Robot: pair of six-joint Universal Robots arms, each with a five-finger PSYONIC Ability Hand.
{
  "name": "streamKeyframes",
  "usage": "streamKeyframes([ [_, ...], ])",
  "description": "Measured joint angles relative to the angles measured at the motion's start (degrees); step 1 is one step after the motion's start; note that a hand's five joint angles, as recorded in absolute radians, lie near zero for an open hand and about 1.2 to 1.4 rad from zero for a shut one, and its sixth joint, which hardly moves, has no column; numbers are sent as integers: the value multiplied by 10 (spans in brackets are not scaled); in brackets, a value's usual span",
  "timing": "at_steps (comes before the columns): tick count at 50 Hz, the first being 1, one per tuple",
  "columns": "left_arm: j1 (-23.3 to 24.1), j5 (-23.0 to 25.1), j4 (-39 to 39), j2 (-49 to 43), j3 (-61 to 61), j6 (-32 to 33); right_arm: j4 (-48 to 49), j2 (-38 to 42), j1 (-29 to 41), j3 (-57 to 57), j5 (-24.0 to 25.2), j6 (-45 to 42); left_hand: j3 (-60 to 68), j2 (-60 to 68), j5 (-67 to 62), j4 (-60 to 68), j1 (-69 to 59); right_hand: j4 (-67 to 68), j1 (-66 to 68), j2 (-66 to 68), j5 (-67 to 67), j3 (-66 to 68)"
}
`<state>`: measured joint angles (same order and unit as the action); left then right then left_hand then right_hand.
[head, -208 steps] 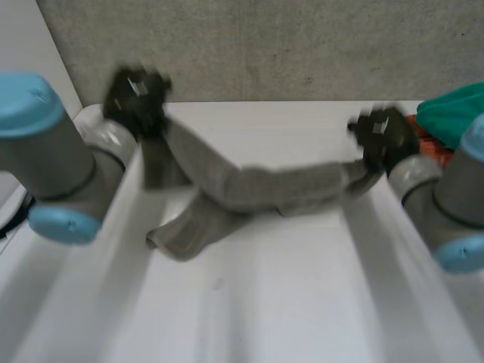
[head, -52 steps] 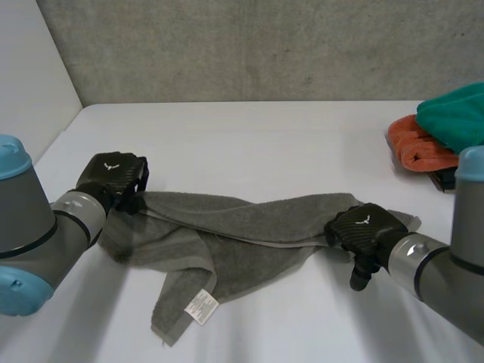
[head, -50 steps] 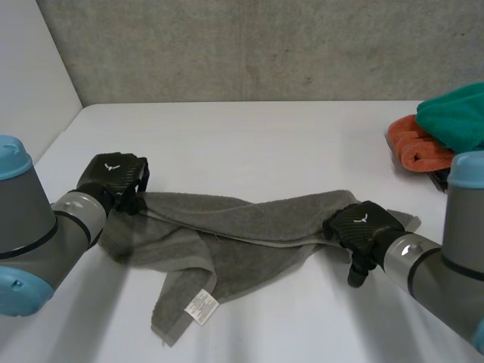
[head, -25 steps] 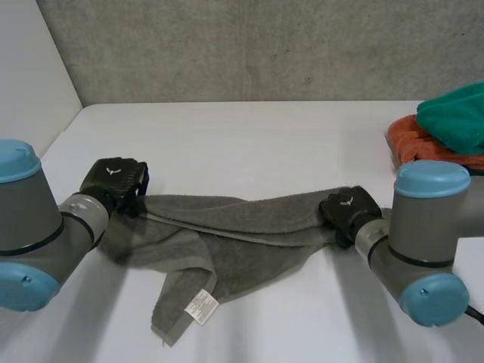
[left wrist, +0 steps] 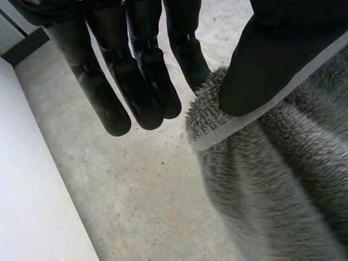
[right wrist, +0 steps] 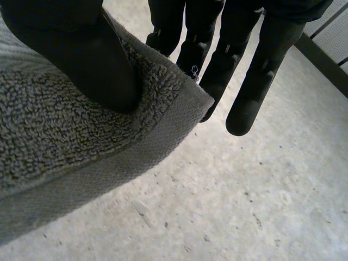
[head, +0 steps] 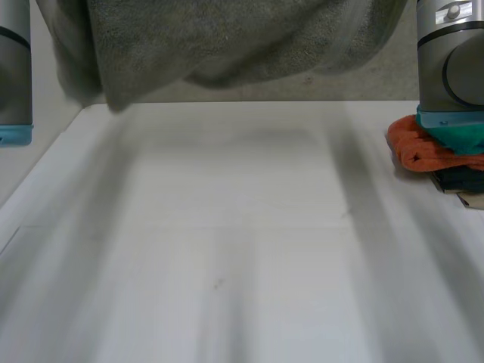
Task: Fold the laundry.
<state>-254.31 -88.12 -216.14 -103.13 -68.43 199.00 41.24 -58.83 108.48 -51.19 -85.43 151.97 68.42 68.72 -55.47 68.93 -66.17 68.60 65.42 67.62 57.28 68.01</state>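
Head view: the towel (head: pixel 227 38) hangs high over the table (head: pixel 242 265); stretch it level before laying it flat. Left wrist view: left hand (left wrist: pixel 136 76) pinches a corner under its thumb. Right wrist view: right hand (right wrist: pixel 70 54) pinches another corner; grip firmly

The white table (head: pixel 227 227) carries an orange cloth (head: pixel 420 150) at its right edge, a dark thing (head: pixel 454 180) just beside it.

Grey terry towel (head: pixel 227 38) hangs aloft, spread wide between two pinched corners
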Motion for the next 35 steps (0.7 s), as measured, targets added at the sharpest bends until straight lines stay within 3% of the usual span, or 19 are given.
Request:
streamKeyframes([
  [12,-16,-24,27,20,-209,2,-75,-32,-2,-154,63,38,0,1,0,0,0,0,0,0,4,0],
  [24,-3,-6,-9,-78,-420,24,-152,-13,-19,-381,75,-23,-8,-10,0,-11,0,1,0,0,5,0],
  [26,-5,0,-6,-85,-428,30,-165,-13,-25,-398,77,-33,-53,-55,32,-58,42,1,0,0,5,0],
  [29,-16,13,7,-85,-432,40,-186,-17,-36,-420,80,-45,-210,-216,176,-212,207,1,0,0,5,0],
  [30,-22,20,13,-82,-431,41,-191,-19,-39,-424,81,-47,-318,-323,293,-328,322,1,0,0,5,0],
  [31,-27,26,19,-80,-430,41,-194,-21,-42,-428,83,-48,-318,-323,293,-328,322,1,0,0,5,0],
  [32,-37,37,28,-75,-427,41,-198,-23,-46,-432,84,-49,-413,-421,391,-424,415,1,0,0,5,0],
  [35,-63,72,57,-61,-419,36,-201,-26,-55,-440,90,-48,-467,-470,446,-479,452,1,0,0,5,0],
])
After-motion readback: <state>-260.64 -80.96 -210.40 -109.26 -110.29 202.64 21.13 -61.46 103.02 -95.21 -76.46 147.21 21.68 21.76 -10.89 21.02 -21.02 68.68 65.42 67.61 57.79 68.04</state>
